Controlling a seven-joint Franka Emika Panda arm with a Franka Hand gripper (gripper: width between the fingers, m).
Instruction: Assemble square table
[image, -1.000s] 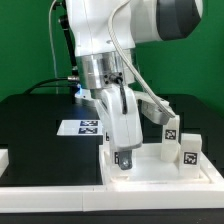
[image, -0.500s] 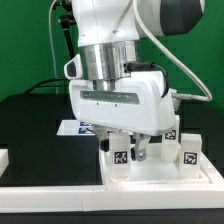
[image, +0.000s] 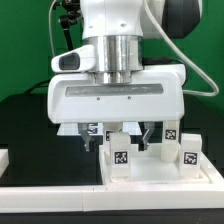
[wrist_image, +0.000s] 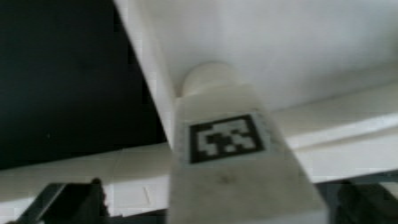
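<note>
The square table's white slab lies flat at the front of the exterior view's right. One white leg with a tag stands upright on its near-left corner. Two more tagged legs stand on the right part of the slab. My gripper hangs straight over the first leg, open, with a finger on each side of it and gaps showing. In the wrist view the leg runs up the middle between the dark fingertips, with my gripper around its top. The fourth leg is partly hidden.
The marker board lies on the black table behind the hand, partly covered by it. A white bar end sits at the exterior view's left, and a long white bar runs along the front edge.
The hand has turned about its vertical axis from side-on to broad face toward the camera. Its fingers now stand apart around the leg. The leg has stayed upright on the slab.
</note>
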